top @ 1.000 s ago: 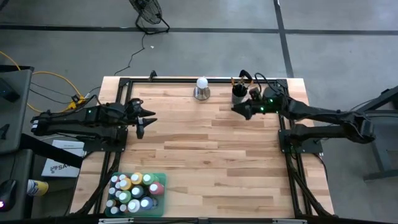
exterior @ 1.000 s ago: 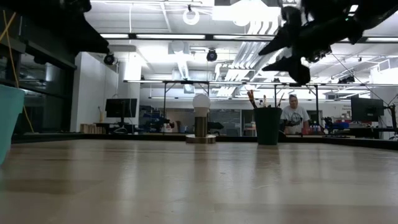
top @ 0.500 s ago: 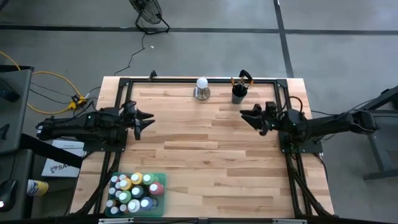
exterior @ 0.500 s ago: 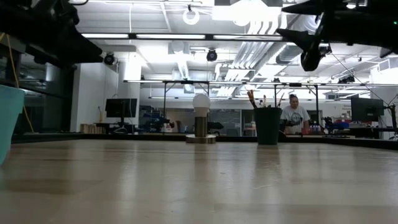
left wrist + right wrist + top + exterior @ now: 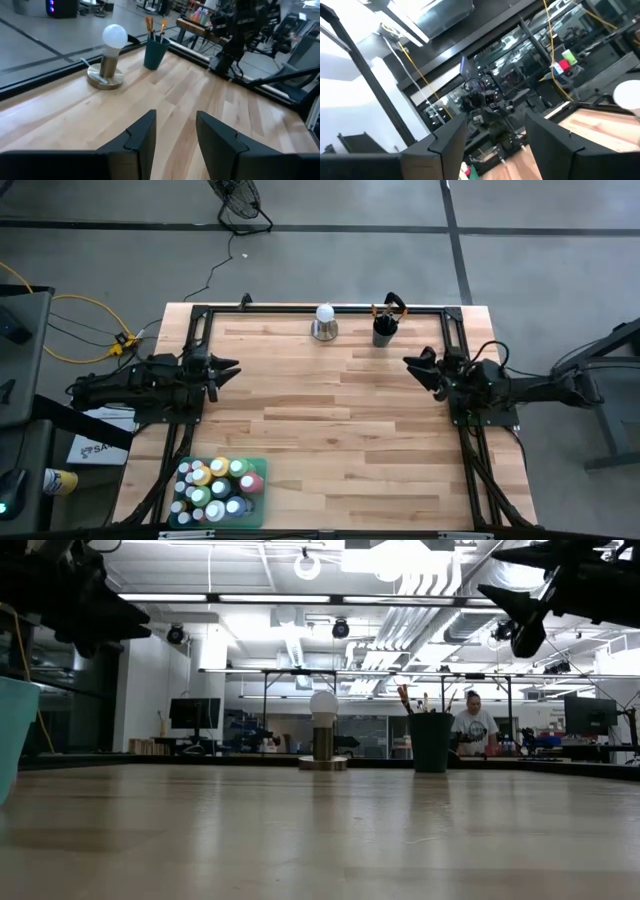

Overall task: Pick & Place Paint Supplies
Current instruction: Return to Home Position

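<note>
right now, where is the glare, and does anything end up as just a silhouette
high view: even light, no glare on the table, left gripper and right gripper plain to see; low view: the ceiling lights glare overhead, so both grippers and the cup show as dark silhouettes

Brushes, lower ends hidden inside cup
</note>
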`<state>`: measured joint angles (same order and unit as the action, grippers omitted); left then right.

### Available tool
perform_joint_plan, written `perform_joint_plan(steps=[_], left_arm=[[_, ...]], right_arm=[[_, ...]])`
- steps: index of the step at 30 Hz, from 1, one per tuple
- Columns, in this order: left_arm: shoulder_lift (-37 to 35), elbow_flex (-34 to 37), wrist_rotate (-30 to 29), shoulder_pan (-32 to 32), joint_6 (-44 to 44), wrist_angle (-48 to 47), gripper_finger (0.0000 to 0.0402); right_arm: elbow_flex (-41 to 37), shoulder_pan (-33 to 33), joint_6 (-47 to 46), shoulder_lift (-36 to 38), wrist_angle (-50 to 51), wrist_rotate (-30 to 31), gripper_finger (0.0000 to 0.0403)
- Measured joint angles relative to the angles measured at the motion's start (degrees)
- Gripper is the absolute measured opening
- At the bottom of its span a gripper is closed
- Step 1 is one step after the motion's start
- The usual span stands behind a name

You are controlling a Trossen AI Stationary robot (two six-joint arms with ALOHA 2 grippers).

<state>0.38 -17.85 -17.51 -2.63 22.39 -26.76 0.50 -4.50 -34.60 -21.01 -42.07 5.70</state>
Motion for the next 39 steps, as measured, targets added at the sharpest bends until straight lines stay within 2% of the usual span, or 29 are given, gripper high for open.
perform_joint_plan(steps=[7, 12, 18, 25, 39], left_arm=[[-0.08, 2.81, -0.08, 0.00, 1.34, 2.77, 0.0136], [-0.01, 8.62, -0.20, 0.00, 4.72, 8.40, 0.0136], [0.15, 12.44, -0.01, 0.02, 7.38, 15.46, 0.0136], [0.38, 12.52, 0.24, 0.02, 7.65, 14.83, 0.0136], [0.39, 12.63, 0.33, 0.01, 7.58, 14.92, 0.0136]], right_arm=[[-0.02, -2.42, 2.55, 12.13, 11.74, -1.83, 0.0194], [-0.03, -4.23, 4.81, 20.55, 20.89, -2.30, 0.0194], [-0.05, -5.02, 5.76, 20.33, 22.95, -1.44, 0.0194], [-0.05, -4.99, 5.04, 19.83, 28.40, -1.33, 0.0194], [-0.09, -4.99, 6.39, 19.87, 28.82, -1.45, 0.0194]])
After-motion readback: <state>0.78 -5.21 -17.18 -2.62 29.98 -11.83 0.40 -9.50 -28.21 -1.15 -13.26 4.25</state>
